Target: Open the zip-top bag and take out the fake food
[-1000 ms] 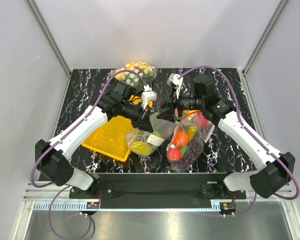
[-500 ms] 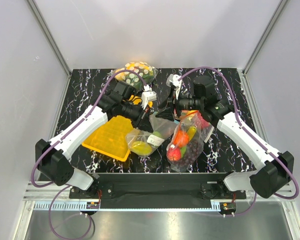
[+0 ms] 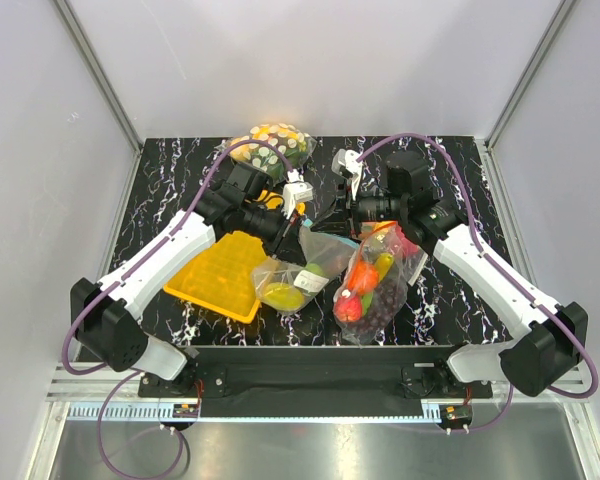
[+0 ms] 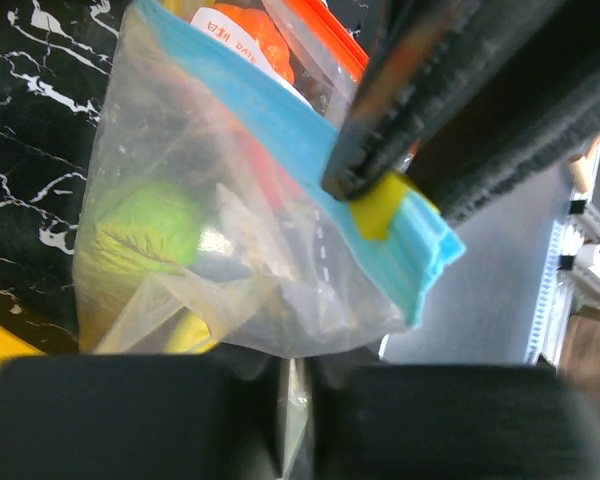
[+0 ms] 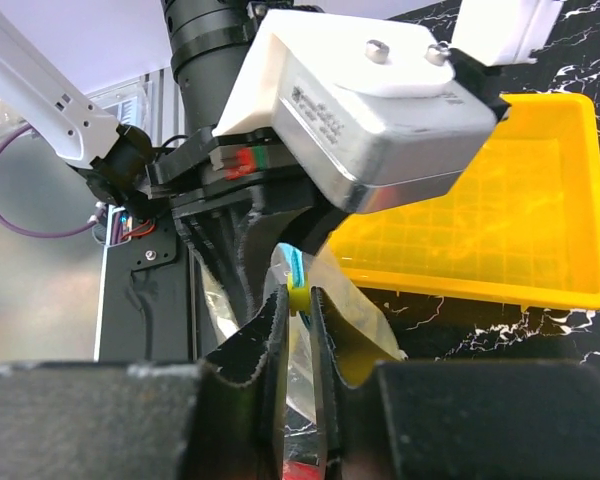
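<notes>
The zip-top bag (image 3: 292, 273) is a small clear bag with a blue zip strip (image 4: 310, 150), and its top is lifted between the two arms. Inside it I see fake food: a bright green ball (image 4: 155, 215) and a yellow piece (image 3: 282, 294). My left gripper (image 4: 298, 400) pinches a fold of the bag's clear film between nearly touching jaws. My right gripper (image 5: 298, 312) is shut on the yellow slider (image 5: 299, 297) on the zip strip. In the top view the left gripper (image 3: 296, 226) and the right gripper (image 3: 332, 213) meet over the bag's mouth.
A larger clear bag of red and orange fruit and purple grapes (image 3: 375, 285) lies right beside the small bag. A yellow tray (image 3: 223, 272) sits to its left. A dotted bag (image 3: 272, 143) lies at the back of the black marbled table (image 3: 450, 290).
My right gripper's jaws have closed onto the yellow slider. The bag's top has drawn up between the two grippers. Both arms have barely shifted.
</notes>
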`<state>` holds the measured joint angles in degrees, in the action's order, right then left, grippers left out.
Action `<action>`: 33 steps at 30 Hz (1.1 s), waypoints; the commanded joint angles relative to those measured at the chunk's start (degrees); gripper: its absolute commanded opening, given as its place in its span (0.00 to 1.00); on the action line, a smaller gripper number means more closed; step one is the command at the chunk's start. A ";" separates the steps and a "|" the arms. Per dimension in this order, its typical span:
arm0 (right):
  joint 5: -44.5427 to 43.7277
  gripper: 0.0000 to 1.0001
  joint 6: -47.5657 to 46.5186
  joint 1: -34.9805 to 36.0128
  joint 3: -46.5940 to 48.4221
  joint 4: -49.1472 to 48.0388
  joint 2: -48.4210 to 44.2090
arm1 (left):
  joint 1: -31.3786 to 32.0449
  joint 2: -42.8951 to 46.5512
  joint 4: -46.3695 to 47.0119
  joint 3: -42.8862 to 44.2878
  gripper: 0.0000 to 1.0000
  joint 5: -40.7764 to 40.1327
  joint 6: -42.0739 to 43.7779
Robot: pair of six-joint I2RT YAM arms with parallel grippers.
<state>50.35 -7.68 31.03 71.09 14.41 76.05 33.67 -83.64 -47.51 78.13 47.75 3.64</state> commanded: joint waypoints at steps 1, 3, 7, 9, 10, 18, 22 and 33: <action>2.21 0.17 0.83 0.61 1.60 -2.29 0.33 | -0.18 2.33 2.50 2.03 0.25 -0.46 -1.00; 2.21 0.15 0.83 0.61 1.60 -1.94 0.41 | -0.19 2.86 3.64 2.03 0.46 -0.90 -2.05; 2.30 0.13 0.92 0.53 1.68 -1.85 0.41 | -0.18 3.83 6.45 2.38 0.61 -2.13 -3.11; 2.30 0.13 1.00 0.61 1.60 -1.76 0.24 | -0.27 3.66 7.07 2.73 0.63 -2.39 -3.20; 2.30 0.12 1.00 0.61 1.68 -1.76 0.32 | -0.27 3.22 7.34 3.43 0.63 -2.57 -3.20; 2.47 0.11 1.09 0.61 1.68 -1.14 0.33 | -0.19 0.67 8.22 6.86 0.59 -2.75 -3.11; 2.21 0.10 0.74 0.61 2.12 -0.88 0.50 | -0.27 0.67 8.22 6.86 0.18 -2.13 -2.94; -0.77 0.08 -2.68 0.61 3.00 2.63 0.77 | -2.29 4.96 8.22 4.84 0.00 -5.82 -2.85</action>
<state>50.50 -7.86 31.05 71.46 15.18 76.97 33.10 -82.74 -42.22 82.85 43.83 0.62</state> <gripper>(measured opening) 0.150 0.013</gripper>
